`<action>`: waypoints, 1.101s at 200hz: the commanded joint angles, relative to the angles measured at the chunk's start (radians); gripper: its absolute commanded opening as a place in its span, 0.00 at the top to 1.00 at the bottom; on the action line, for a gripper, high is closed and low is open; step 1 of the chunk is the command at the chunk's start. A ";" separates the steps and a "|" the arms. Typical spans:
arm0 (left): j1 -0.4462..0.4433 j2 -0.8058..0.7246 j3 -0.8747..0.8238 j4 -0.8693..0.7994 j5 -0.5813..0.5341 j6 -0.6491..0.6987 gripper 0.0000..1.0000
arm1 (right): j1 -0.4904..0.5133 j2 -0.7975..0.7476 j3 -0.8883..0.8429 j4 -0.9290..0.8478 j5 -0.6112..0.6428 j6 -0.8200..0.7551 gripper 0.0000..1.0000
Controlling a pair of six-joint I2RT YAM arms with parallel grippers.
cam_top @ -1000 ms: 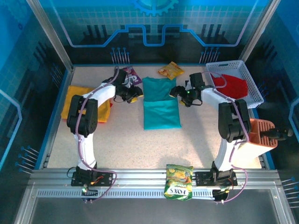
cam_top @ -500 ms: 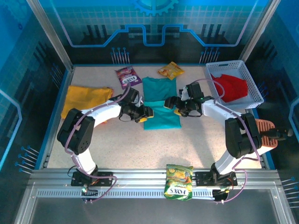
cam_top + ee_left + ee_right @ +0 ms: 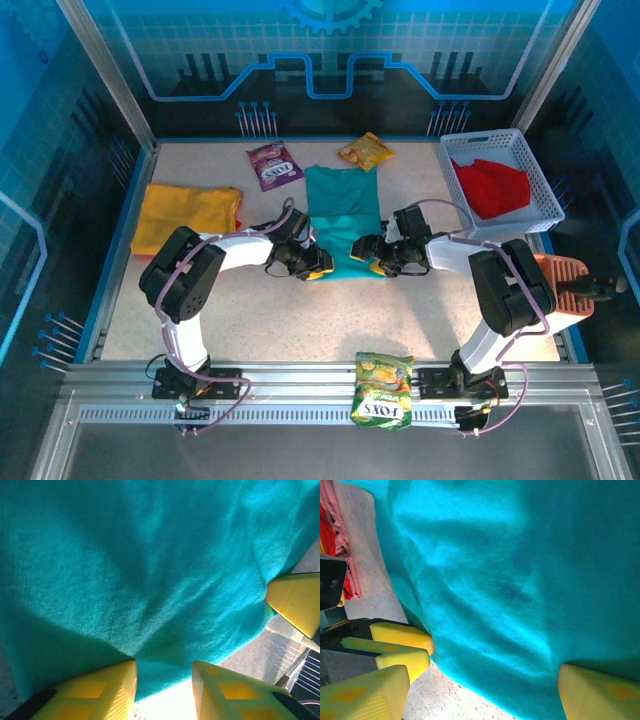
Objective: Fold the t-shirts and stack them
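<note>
Both arms have come down to the near hem of the teal t-shirt (image 3: 343,200), lying mid-tabletop (image 3: 300,315). The left gripper (image 3: 164,667) has its jaws slightly apart astride it and the right gripper (image 3: 484,675) wide apart, probably to pinch and fold.

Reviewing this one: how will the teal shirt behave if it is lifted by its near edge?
Probably floppy: the teal shirt shows soft wrinkles near its edge. Its knit looks matte, so it likely won't slip when pinched. It seems to lie in folded layers, so it may sag open.
</note>
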State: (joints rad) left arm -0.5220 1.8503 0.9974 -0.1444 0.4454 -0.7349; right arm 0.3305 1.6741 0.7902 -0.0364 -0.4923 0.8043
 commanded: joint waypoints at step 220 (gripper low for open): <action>0.037 -0.051 0.018 -0.188 -0.062 0.042 0.60 | -0.019 -0.039 0.119 -0.437 0.222 -0.222 0.42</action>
State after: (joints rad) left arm -0.4805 1.7618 0.9611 -0.3649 0.3733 -0.6823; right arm 0.2882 1.6077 0.8600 -0.4816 -0.2684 0.5785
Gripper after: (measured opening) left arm 0.406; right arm 0.589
